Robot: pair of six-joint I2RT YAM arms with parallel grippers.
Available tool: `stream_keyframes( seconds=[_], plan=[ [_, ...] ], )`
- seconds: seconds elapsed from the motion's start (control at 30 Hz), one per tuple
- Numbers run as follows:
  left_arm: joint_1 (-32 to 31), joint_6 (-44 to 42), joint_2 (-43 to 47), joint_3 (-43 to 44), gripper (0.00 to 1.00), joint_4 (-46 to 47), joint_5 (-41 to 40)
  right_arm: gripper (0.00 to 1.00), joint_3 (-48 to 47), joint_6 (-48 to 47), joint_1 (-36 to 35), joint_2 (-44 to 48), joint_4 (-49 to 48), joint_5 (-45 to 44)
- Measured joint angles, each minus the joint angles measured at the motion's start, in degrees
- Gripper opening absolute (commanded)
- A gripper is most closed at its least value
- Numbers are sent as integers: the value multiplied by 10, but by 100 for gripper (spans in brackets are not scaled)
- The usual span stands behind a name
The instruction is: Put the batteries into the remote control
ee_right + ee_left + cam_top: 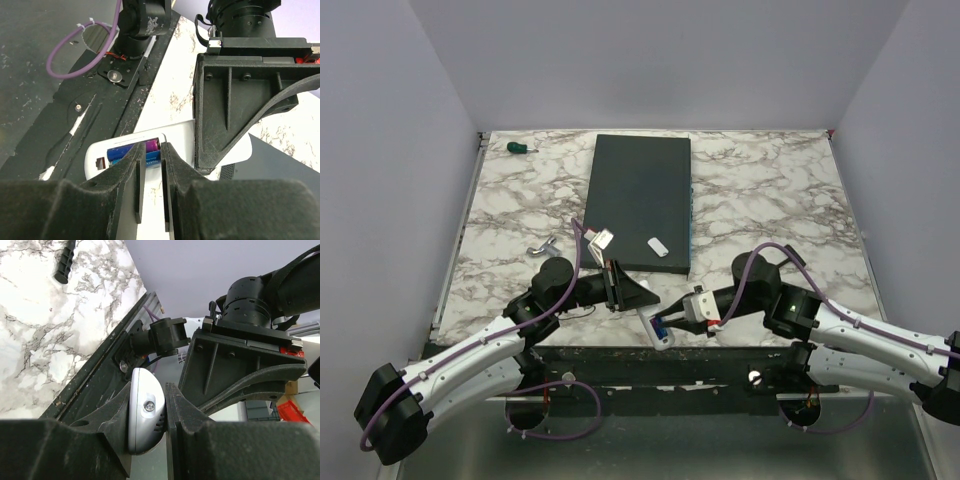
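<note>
Two batteries [122, 151], print unreadable, lie in remote control [177, 132] gripped by left hand [148, 405]; right hand [152, 150] unclear.

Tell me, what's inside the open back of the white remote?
Two batteries lie side by side in the remote control bay, blue and purple showing. The right gripper covers part of them, so whether they sit fully in cannot be seen.

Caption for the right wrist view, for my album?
Right hand at two batteries lying in the bay of the remote.
</note>
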State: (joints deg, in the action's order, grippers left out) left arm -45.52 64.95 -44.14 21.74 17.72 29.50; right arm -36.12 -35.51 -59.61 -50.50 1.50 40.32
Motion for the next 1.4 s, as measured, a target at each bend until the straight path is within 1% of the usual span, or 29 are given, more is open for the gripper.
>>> stream_keyframes(
  seconds=[1.4],
  plan=[
    [-3, -14, 16, 0, 0, -39, -5, 23, -4, -15, 0, -35, 10, 26]
  ],
)
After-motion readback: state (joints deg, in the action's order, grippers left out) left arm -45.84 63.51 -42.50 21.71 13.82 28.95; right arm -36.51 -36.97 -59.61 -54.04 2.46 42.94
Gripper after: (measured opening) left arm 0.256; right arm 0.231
